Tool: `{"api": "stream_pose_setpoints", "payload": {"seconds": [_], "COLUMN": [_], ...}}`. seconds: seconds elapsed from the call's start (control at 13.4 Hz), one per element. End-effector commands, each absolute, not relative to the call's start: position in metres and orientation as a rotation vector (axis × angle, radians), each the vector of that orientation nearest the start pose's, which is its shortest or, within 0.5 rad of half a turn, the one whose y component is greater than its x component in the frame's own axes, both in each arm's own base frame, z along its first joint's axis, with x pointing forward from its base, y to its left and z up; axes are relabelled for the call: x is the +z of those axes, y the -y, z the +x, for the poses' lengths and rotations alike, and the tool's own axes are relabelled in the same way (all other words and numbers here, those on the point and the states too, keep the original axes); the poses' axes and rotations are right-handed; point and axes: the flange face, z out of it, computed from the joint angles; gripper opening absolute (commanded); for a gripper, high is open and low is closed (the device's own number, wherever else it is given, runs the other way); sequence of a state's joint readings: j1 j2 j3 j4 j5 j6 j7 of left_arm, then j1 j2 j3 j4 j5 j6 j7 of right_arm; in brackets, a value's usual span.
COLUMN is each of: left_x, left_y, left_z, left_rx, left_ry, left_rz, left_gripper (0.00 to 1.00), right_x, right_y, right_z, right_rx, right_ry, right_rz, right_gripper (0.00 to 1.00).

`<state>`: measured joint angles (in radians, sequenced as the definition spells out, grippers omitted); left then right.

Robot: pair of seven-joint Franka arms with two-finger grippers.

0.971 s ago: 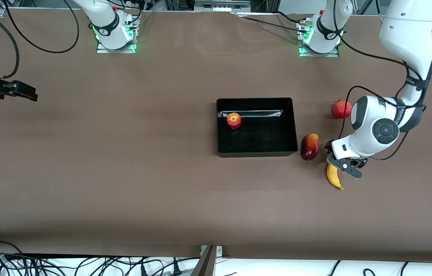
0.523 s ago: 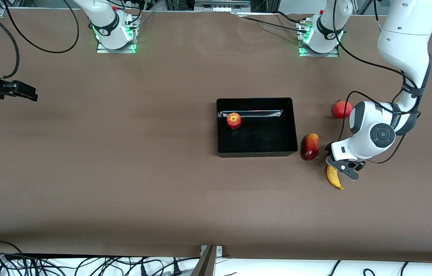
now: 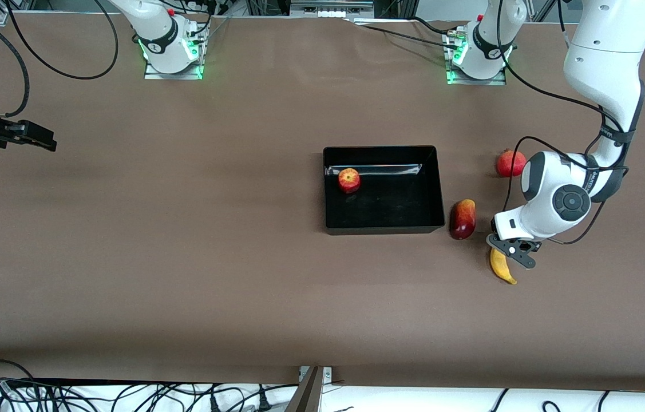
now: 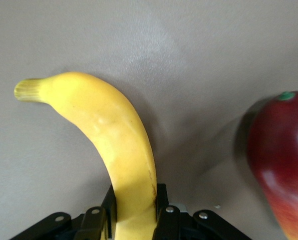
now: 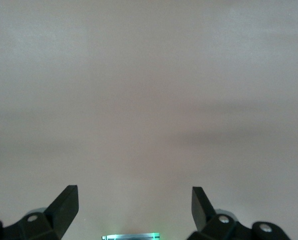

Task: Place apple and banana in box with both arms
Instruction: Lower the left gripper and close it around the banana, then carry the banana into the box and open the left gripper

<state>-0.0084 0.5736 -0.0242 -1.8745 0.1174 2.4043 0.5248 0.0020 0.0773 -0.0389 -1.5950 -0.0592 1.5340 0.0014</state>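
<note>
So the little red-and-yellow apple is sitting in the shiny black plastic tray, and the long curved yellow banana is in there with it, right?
Not quite. The little red-and-yellow apple does sit in the shiny black plastic tray, but the long curved yellow banana lies on the table outside it, between the left gripper's fingers, as the front view shows.

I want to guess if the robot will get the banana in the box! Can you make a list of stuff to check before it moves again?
1. Left tool around the banana: ok, its fingers press both sides of one end.
2. Banana lifted off the table: not yet.
3. Mango-like fruit between banana and box: not ok, it lies in the straight path, so the banana must go over it.
4. Room in the box: ok, only the apple sits there, near one corner.
5. Right tool out of the way: ok, waiting open at the right arm's end of the table.
</note>
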Motion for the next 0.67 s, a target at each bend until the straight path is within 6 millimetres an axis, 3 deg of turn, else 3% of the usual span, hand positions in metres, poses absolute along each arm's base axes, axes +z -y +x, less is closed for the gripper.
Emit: {"api": "stream_pose_setpoints", "payload": {"seconds": [0.0,0.07,0.22,0.3,0.45,0.6], "left_x": [0.276,0.299,0.341,0.352,0.36,0.357], "left_y": [0.051,0.07,0.139,0.173,0.235,0.279], "left_z": [0.629,0.625,0.611,0.6,0.574,0.554], "left_rx": [0.073,0.056,-0.009,-0.018,-0.008,0.001], "left_ry": [-1.039,-1.058,-1.212,-1.283,-1.398,-1.488], "left_rz": [-2.964,-2.985,-2.942,-2.926,-2.95,-2.917], "left_gripper": [0.0,0.0,0.0,0.0,0.0,0.0], "right_x": [0.572,0.571,0.571,0.572,0.572,0.572], "right_y": [0.024,0.024,0.024,0.024,0.024,0.024], "right_z": [0.564,0.564,0.564,0.564,0.564,0.564], "right_rx": [0.212,0.219,0.219,0.215,0.214,0.217], "right_ry": [-0.071,-0.071,-0.071,-0.071,-0.071,-0.071], "right_rz": [-3.198,-3.197,-3.197,-3.197,-3.198,-3.197], "right_gripper": [1.0,1.0,1.0,1.0,1.0,1.0]}}
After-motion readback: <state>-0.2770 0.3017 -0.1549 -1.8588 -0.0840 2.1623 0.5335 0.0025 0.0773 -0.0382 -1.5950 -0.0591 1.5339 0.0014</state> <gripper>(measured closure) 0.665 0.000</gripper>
